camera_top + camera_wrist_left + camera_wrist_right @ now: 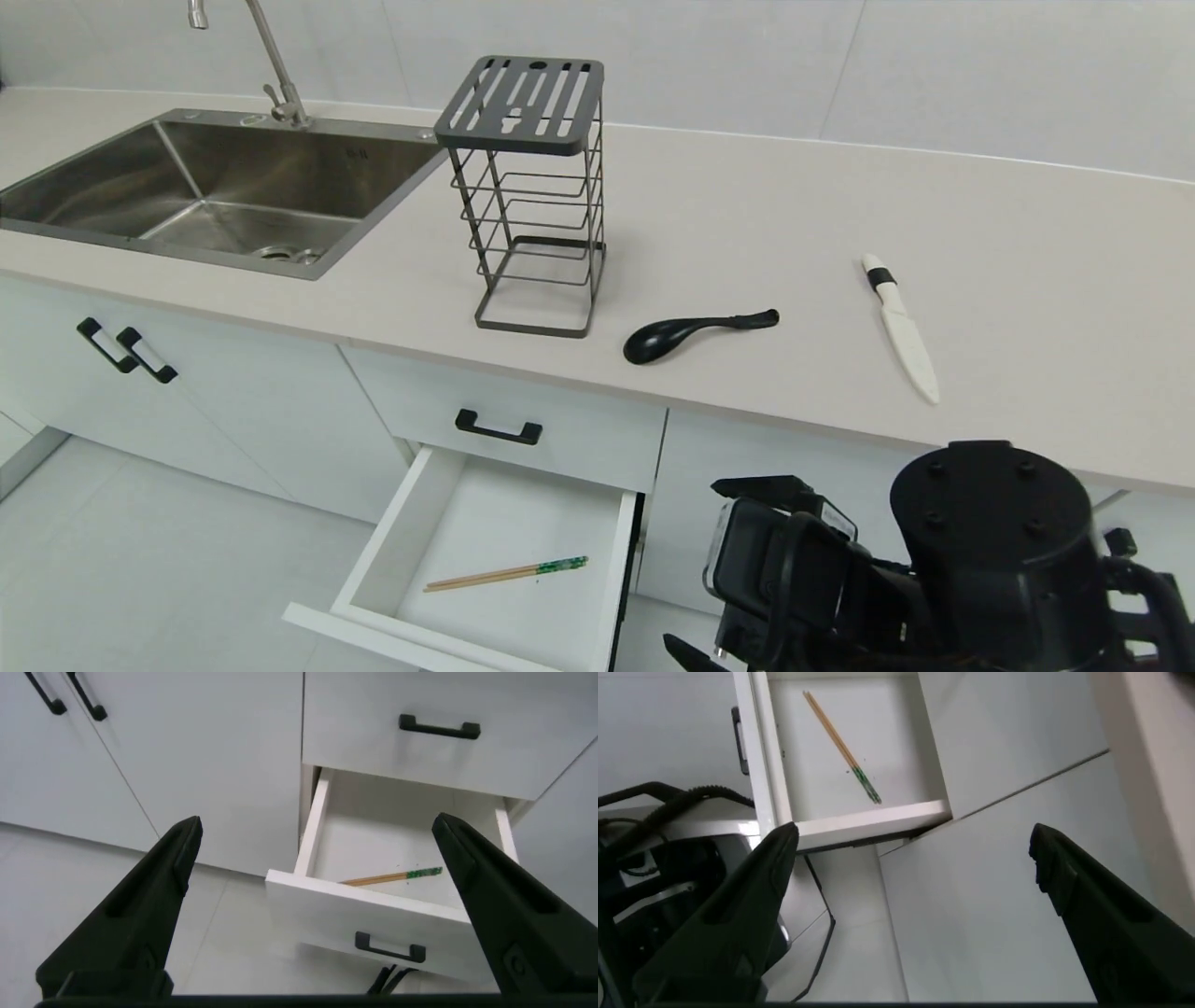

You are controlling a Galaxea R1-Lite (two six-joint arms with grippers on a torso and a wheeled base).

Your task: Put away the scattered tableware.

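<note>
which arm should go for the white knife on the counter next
Right, most likely. The white knife lies on the right part of the counter, with the right arm just below it in the head view. The left gripper, open, faces the open drawer farther left.

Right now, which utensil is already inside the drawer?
The chopsticks, lying in the open drawer; the black spoon and white knife lie on the counter.
</note>
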